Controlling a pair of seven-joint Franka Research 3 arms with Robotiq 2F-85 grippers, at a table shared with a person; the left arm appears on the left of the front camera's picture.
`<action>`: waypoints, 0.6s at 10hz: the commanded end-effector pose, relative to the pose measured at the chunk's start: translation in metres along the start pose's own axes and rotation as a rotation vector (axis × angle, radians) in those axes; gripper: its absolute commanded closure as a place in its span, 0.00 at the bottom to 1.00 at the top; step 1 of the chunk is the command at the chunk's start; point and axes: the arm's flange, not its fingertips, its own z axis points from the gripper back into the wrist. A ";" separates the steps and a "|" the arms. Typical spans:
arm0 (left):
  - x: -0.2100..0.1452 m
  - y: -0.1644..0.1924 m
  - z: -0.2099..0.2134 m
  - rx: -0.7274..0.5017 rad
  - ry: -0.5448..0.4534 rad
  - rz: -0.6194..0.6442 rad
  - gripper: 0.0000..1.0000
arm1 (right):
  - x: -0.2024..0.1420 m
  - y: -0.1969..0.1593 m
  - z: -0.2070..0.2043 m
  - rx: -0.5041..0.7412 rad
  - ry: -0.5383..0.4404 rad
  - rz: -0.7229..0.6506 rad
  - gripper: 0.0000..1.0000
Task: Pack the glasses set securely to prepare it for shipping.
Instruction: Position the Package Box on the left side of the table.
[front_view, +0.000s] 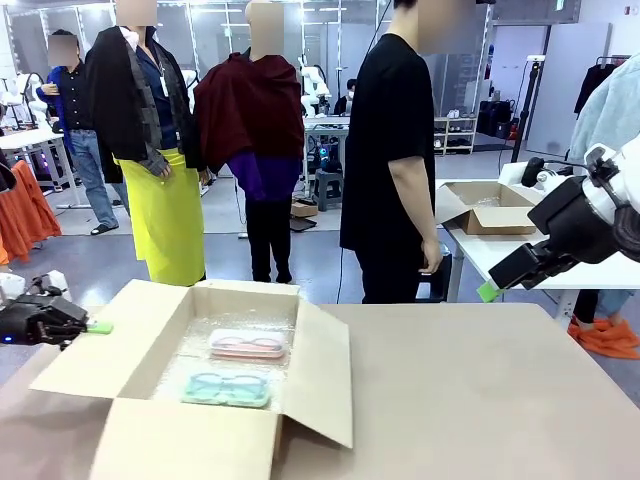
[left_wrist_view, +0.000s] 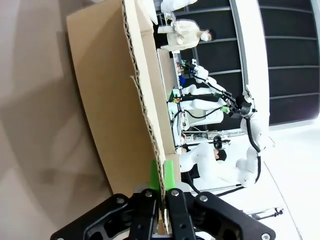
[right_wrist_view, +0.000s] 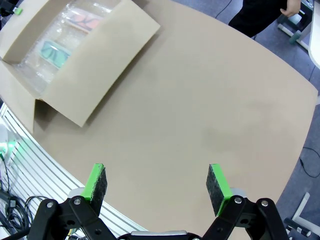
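The left flap of the cardboard box (front_view: 150, 400) is pinched by the left gripper (front_view: 98, 327); the right gripper (right_wrist_view: 157, 185) is held spread, far right. Inside, on bubble wrap (front_view: 190, 352), the pink case (front_view: 248, 347) is laid beyond the teal case (front_view: 227, 388).

**Box left, tabletop right**

Open box (front_view: 150, 400) on tabletop (front_view: 480, 400), left side. Inside, on bubble wrap (front_view: 200, 350): 2 glasses cases, one (front_view: 247, 347) behind other (front_view: 227, 388). Left gripper (front_view: 95, 327) at box's left flap (front_view: 110, 345); right gripper (front_view: 487, 291) above tabletop's right. Person (front_view: 390, 160) behind tabletop.

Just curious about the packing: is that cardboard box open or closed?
Open: the cardboard box's flaps are spread outward, and both glasses cases, pink and teal, lie visible inside.
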 end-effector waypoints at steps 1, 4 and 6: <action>0.006 0.000 0.038 -0.019 -0.002 0.001 1.00 | 0.003 0.005 0.000 -0.008 -0.009 -0.020 0.00; -0.001 0.003 0.092 0.027 -0.042 0.001 1.00 | 0.003 0.005 0.000 -0.008 -0.009 -0.020 0.00; -0.003 0.006 0.126 0.049 -0.045 0.014 1.00 | 0.003 0.005 0.000 -0.008 -0.009 -0.020 0.00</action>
